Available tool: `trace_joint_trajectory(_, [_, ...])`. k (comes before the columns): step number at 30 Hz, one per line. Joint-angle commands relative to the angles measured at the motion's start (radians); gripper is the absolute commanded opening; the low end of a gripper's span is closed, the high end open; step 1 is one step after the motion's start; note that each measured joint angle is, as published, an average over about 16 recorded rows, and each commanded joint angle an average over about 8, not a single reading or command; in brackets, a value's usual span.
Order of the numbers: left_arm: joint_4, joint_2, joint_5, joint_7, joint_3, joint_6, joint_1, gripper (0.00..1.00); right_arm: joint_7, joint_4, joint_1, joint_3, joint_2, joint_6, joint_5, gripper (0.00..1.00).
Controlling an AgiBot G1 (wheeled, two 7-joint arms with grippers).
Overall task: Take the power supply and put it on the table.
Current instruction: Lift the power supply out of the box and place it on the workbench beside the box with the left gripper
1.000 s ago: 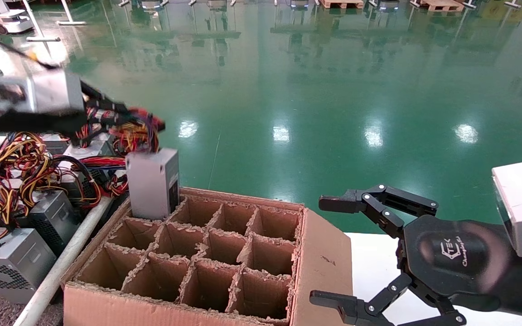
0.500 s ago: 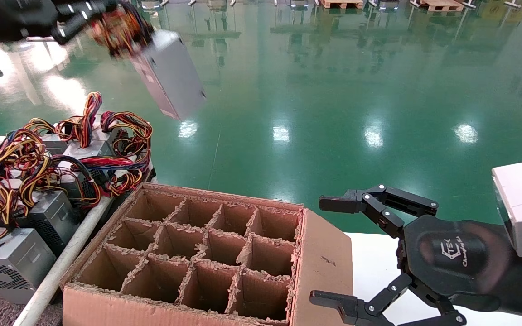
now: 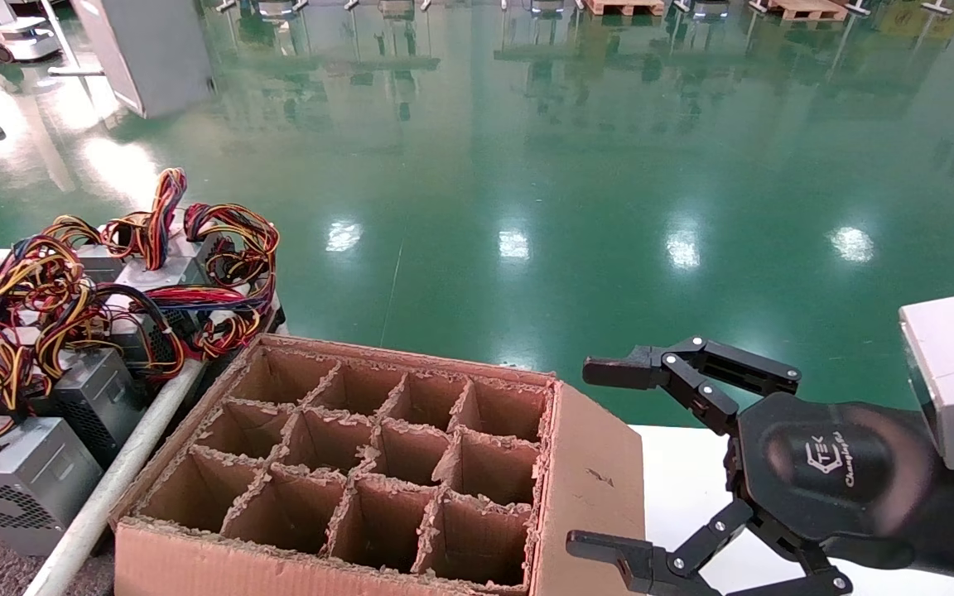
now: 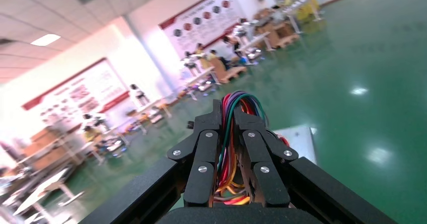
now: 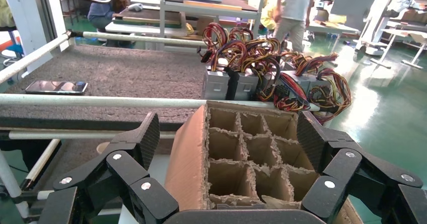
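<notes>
The power supply point(image 3: 150, 54) is a grey metal box hanging high at the far left of the head view, cut off by the top edge. In the left wrist view my left gripper point(image 4: 227, 110) is shut on its bundle of coloured cables point(image 4: 237, 98), and the grey casing point(image 4: 301, 139) hangs beyond the fingers. The left arm itself is outside the head view. My right gripper point(image 3: 595, 459) stands open over the white table point(image 3: 684, 488), just right of the cardboard box, with nothing between its fingers point(image 5: 229, 133).
A brown cardboard box point(image 3: 589, 472) with empty divider cells fills the front middle. A pile of other power supplies with tangled wires point(image 3: 71, 314) lies at the left behind a white rail point(image 3: 113, 488). Green floor spreads beyond.
The power supply has come up out of the box's back-left cell and swung up and left, now nearly out of the head view. The right arm has not moved.
</notes>
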Motion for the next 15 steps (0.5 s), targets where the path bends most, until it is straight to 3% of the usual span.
trace_joint_trajectory(1, [-0.008,-0.019,-0.001,-0.010,0.000,-0.010,-0.013,0.00,0.000,0.000,0.000,0.000,0.000,0.000,0.000,1.00])
trace_joint_trajectory(8, [-0.029,-0.113,0.038,-0.037,0.028,0.036,-0.064,0.00,0.000,0.000,0.000,0.000,0.000,0.000,0.000,1.00])
trace_joint_trajectory(15, [-0.049,-0.247,0.100,-0.083,0.071,0.191,-0.120,0.00,0.000,0.000,0.000,0.000,0.000,0.000,0.000,1.00])
